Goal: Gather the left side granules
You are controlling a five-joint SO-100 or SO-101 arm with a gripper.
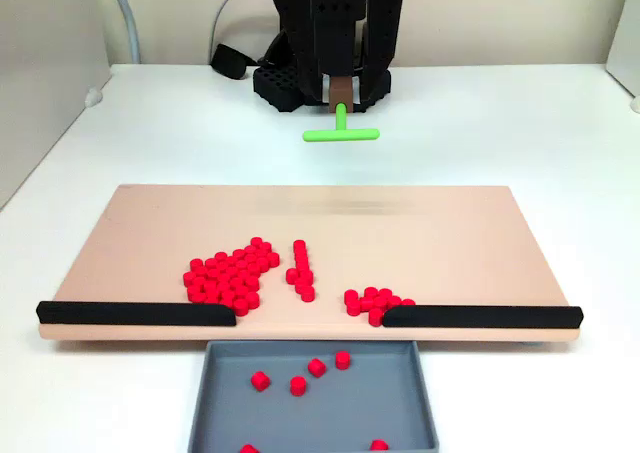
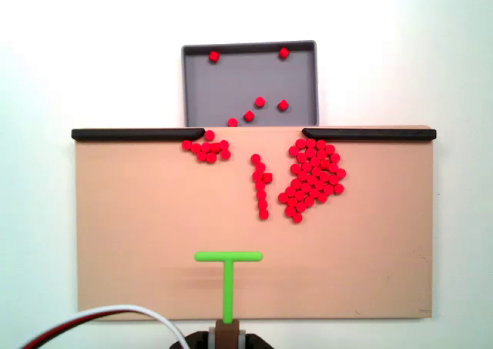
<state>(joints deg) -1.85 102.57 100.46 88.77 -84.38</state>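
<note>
Bright red is seen on the granules [image 2: 206, 149], on the larger bunch [image 2: 312, 173] and on the short line of beads [image 2: 261, 186] between them. The same red is worn by the loose beads [image 1: 300, 376] in the tray [image 2: 300, 79], which is shown in plain grey. The board [image 2: 139, 226] is coloured a pale peach-tan, its two rails [image 1: 130, 313] black. The T tool [image 2: 228, 276] is lit up in vivid green. The table [image 1: 500, 133] is rendered white, unpatterned.

Small red granules [image 2: 206, 149] beside rail [image 2: 137, 134]
</note>
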